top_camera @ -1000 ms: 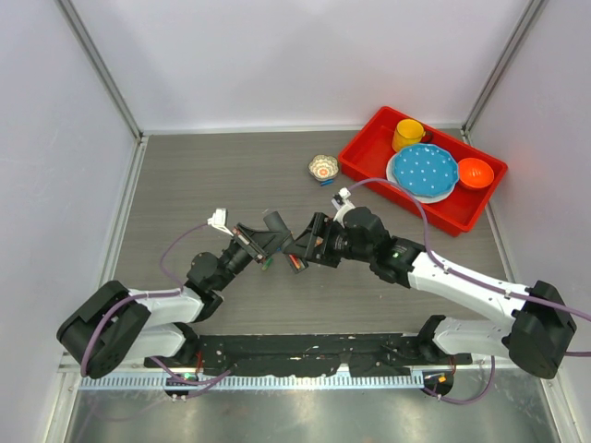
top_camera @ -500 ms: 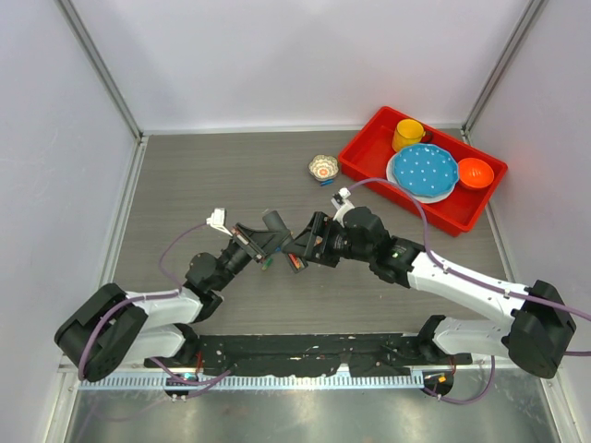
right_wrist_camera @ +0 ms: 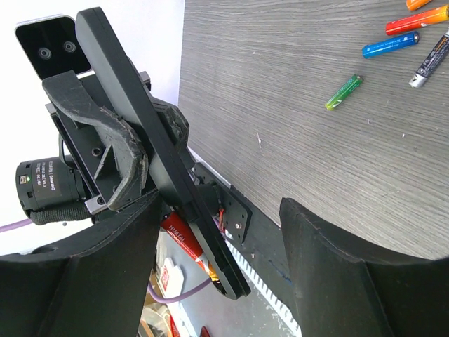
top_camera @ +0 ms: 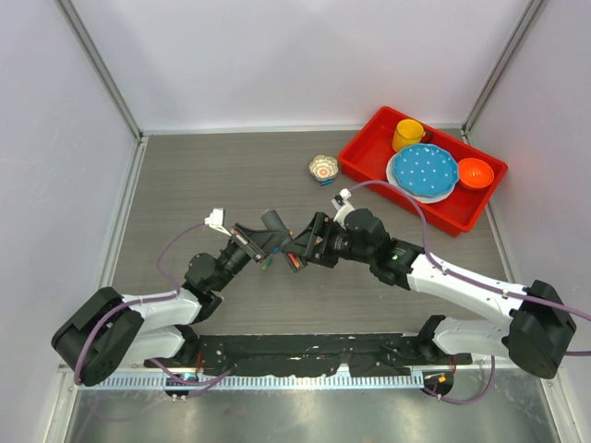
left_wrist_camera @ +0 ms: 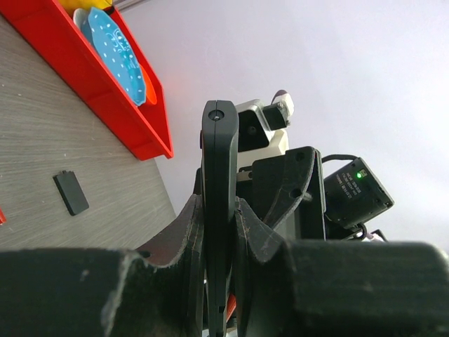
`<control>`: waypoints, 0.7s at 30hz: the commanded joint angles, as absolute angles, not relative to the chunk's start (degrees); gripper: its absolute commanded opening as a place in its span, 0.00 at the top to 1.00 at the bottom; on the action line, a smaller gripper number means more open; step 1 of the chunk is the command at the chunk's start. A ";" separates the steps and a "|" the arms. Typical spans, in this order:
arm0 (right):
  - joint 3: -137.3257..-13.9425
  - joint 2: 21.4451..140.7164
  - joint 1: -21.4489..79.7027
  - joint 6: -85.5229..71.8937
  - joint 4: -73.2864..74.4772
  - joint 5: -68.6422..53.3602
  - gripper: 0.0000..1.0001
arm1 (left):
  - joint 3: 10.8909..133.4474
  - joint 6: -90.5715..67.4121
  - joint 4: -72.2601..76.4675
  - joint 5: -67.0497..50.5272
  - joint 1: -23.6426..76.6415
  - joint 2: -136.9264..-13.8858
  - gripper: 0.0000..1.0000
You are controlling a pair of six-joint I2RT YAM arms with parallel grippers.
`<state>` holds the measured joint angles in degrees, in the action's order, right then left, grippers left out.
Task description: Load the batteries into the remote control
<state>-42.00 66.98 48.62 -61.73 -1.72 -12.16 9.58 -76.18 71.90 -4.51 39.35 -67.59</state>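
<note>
My left gripper (top_camera: 268, 238) is shut on the remote control (top_camera: 287, 245), a slim black bar held above the table. It stands edge-on between the fingers in the left wrist view (left_wrist_camera: 219, 210). My right gripper (top_camera: 309, 247) is open, and its wide-spread jaws straddle the remote's free end (right_wrist_camera: 175, 182). A red battery (right_wrist_camera: 184, 242) lies on the remote's upper side near that end, beside my right gripper's left finger (right_wrist_camera: 105, 281). Green (right_wrist_camera: 344, 92), blue (right_wrist_camera: 391, 44), orange-red (right_wrist_camera: 415, 21) and grey (right_wrist_camera: 433, 62) batteries lie loose on the table.
A small flat black cover (left_wrist_camera: 70, 193) lies on the table. A red tray (top_camera: 365, 166) at the back right holds a yellow cup (top_camera: 407, 134), a blue dotted plate (top_camera: 425, 172) and an orange bowl (top_camera: 476, 172). A small patterned bowl (top_camera: 322, 168) stands left of the tray.
The left arm's lower links have shifted slightly to the left. Both grippers and the remote stay where they were.
</note>
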 commanded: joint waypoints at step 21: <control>-47.02 65.04 48.43 -59.85 2.37 -12.04 0.23 | 9.93 -75.06 74.00 -5.27 39.64 -67.41 1.00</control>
